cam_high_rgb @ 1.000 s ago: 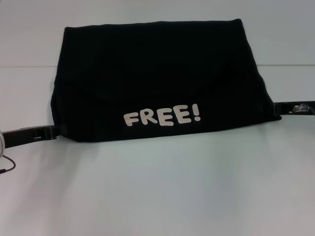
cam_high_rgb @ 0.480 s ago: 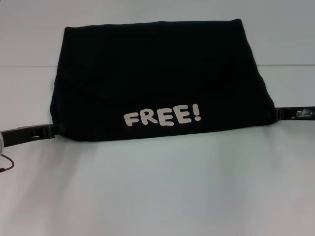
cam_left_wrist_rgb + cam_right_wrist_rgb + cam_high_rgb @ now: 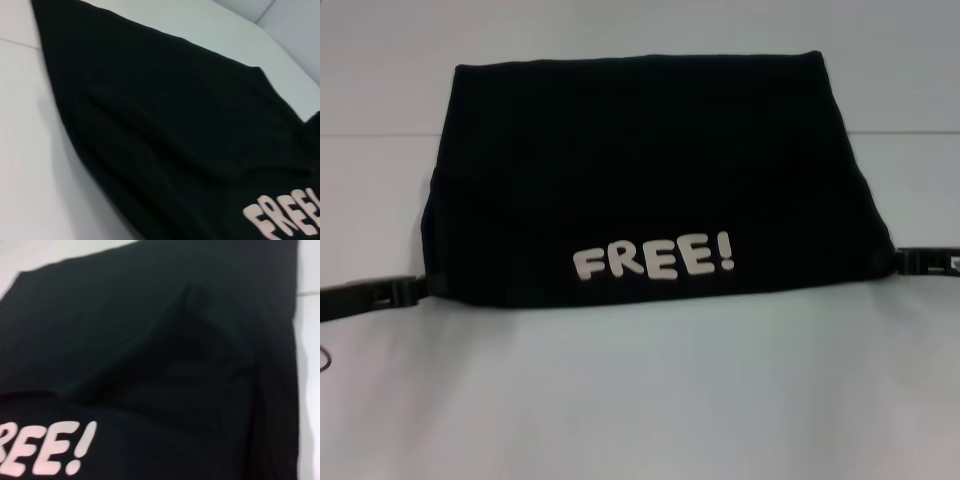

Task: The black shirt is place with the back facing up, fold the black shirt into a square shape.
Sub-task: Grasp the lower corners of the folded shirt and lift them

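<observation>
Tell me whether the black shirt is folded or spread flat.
Folded. The black shirt lies as a compact block, no sleeves or collar showing, layered creases in the left wrist view, and the FREE! lettering faces up near its front edge.

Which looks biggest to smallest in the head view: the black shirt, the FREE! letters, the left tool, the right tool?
1. The black shirt, by far the biggest.
2. The FREE! letters.
3. The left tool and the right tool: both are slim black bars cut off by the picture's edges, so I won't rank them.
</observation>
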